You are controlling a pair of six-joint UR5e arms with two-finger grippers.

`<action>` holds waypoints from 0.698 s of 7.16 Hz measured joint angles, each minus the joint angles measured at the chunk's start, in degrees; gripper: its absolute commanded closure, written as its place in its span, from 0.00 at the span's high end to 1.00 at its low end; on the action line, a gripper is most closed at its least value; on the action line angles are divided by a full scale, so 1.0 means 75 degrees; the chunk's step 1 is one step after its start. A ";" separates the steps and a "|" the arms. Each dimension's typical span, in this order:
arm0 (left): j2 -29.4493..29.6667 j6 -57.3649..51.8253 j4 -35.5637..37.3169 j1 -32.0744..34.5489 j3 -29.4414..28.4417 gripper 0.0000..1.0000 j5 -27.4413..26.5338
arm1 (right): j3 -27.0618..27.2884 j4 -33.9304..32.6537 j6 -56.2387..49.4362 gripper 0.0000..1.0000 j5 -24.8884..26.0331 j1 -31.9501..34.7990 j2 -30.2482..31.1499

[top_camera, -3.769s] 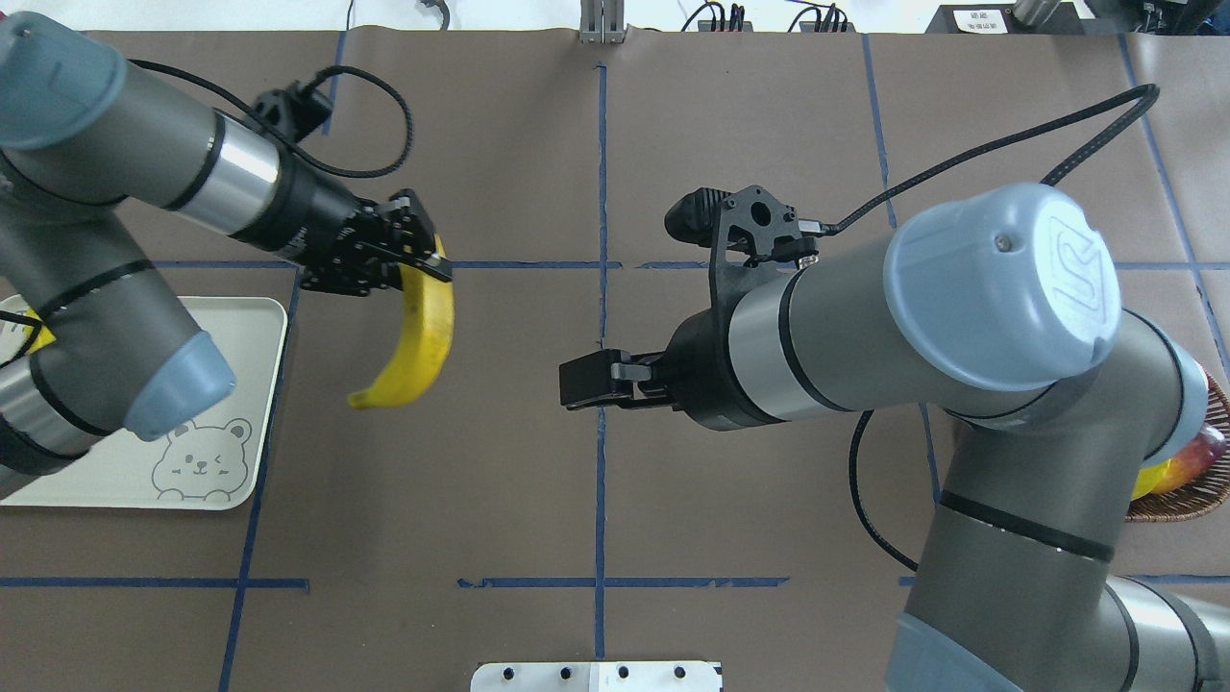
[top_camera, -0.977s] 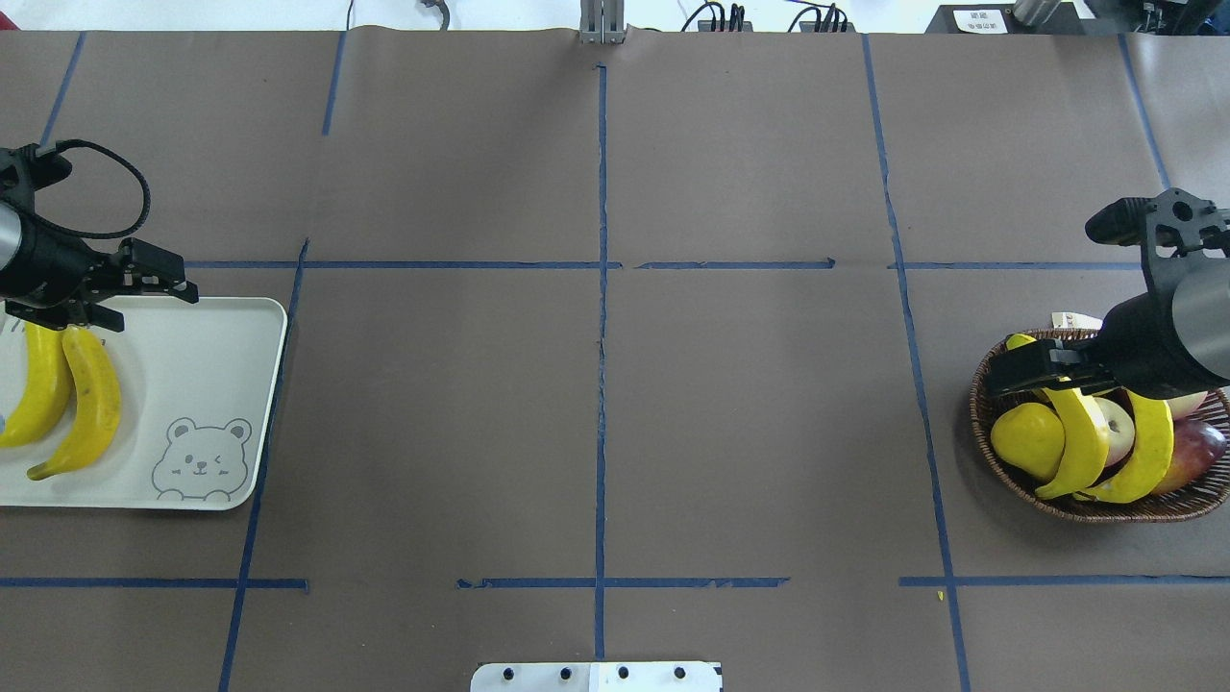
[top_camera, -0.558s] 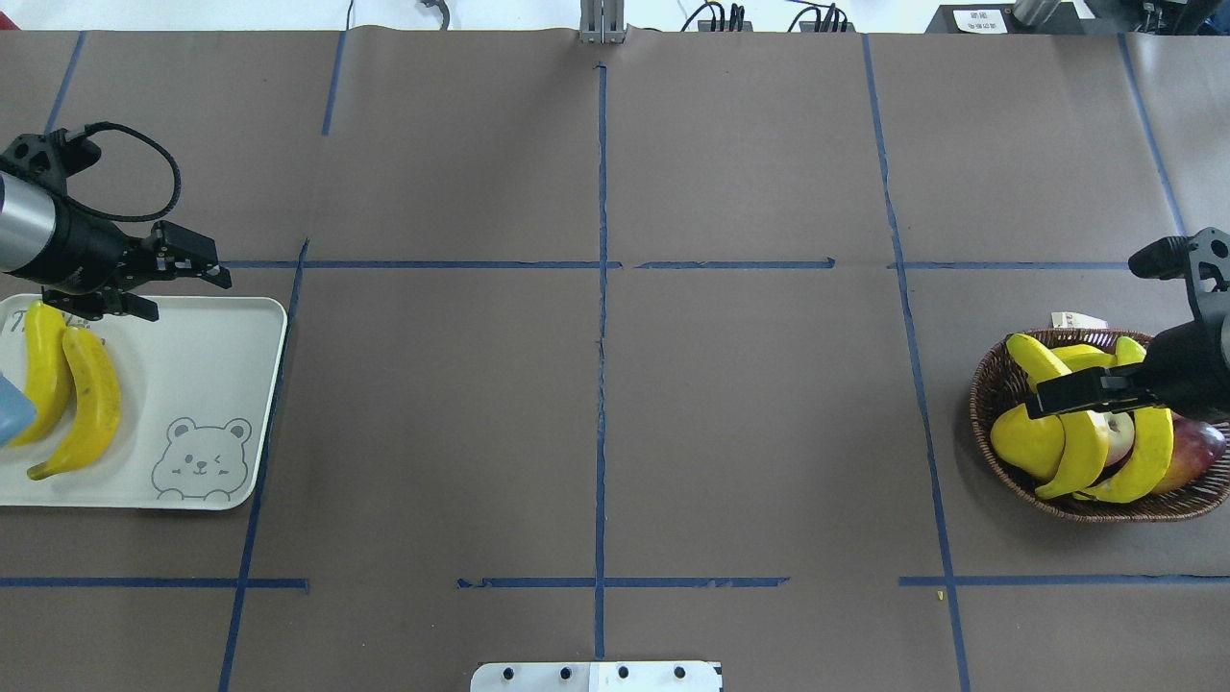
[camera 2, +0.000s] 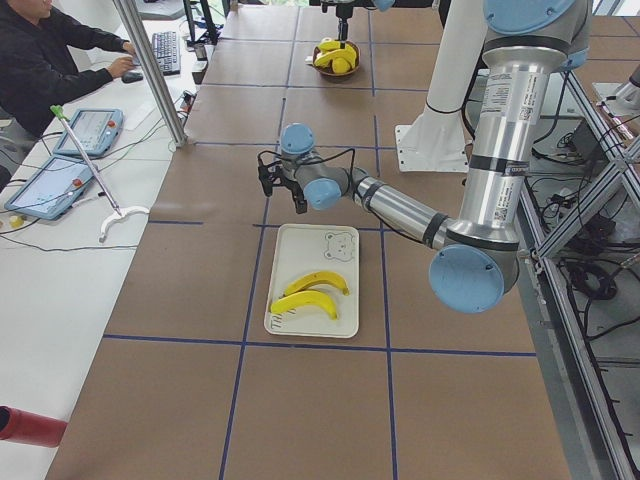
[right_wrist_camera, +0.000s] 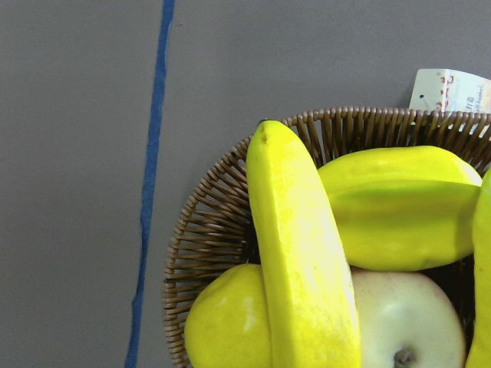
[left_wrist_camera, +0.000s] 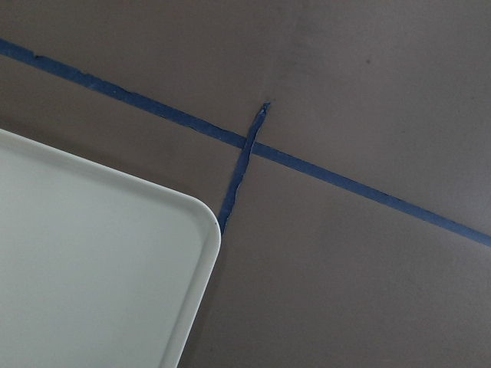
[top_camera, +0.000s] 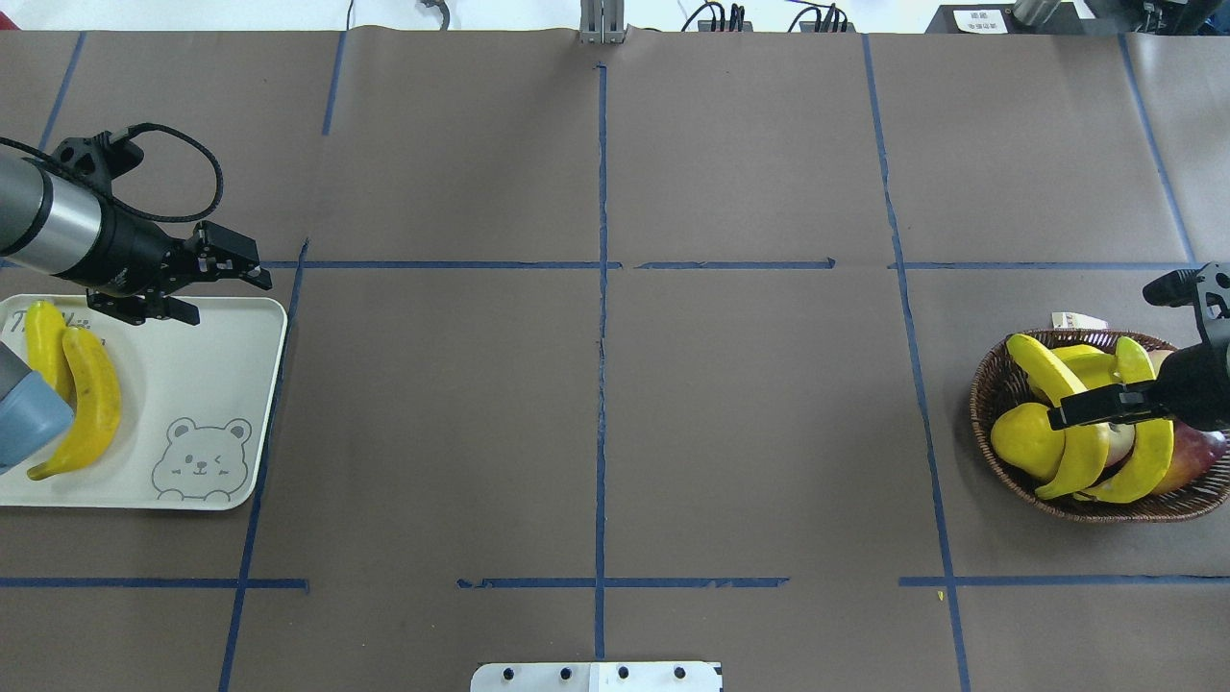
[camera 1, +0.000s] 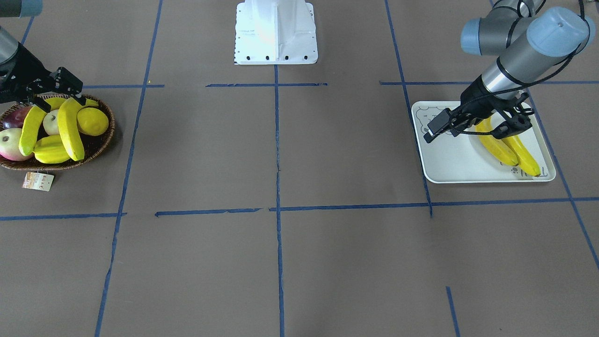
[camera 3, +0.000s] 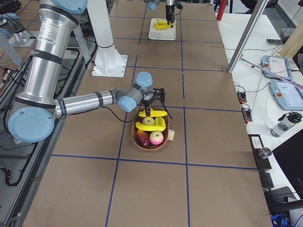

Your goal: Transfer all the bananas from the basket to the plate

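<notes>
Two bananas (top_camera: 96, 394) lie side by side, touching, on the plate (top_camera: 192, 365), on its half toward the bench's left edge. The bear face printed on the plate sits at the corner nearest the robot and the bench's middle. The plate rests flat by the left edge of the bench, about midway between the robot's edge and the far edge.

The other two bananas (top_camera: 1086, 459) are in the basket (top_camera: 990, 404) by the right edge of the bench. They are draped curved across the top of the other fruit, each running from the far rim to the near rim. Under and beside them are a lemon (camera 1: 92, 120), a starfruit (camera 1: 49, 150), a pale apple (right_wrist_camera: 406, 322) and two reddish fruits. The basket's paper tag (camera 1: 37, 181) lies on the bench just past its far rim.

The right hand (top_camera: 1067, 413) hangs low over the basket, pointing almost straight down, across the upper part of one banana. In the front view its fingers stand apart with nothing gripped.

The left hand (top_camera: 231, 301) hovers over the plate's far corner toward the bench's middle. It is released, its fingers spread and empty, well clear of the two bananas there.
</notes>
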State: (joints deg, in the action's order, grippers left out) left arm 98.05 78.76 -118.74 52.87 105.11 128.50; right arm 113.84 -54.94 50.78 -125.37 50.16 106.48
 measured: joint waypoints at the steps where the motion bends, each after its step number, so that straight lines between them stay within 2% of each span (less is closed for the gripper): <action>1: 0.0006 0.0007 0.0000 -0.0002 0.0003 0.99 -0.0001 | -0.0103 0.0043 0.0000 0.99 -0.0008 0.0001 0.0006; 5: -0.0002 0.0000 -0.0003 -0.0006 -0.0003 0.99 -0.0001 | -0.0206 -0.0010 0.0043 0.99 -0.0033 -0.0011 0.0034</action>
State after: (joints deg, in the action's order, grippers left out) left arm 98.03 78.76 -118.76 52.82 105.08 128.50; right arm 112.30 -55.02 51.11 -125.61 50.08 106.74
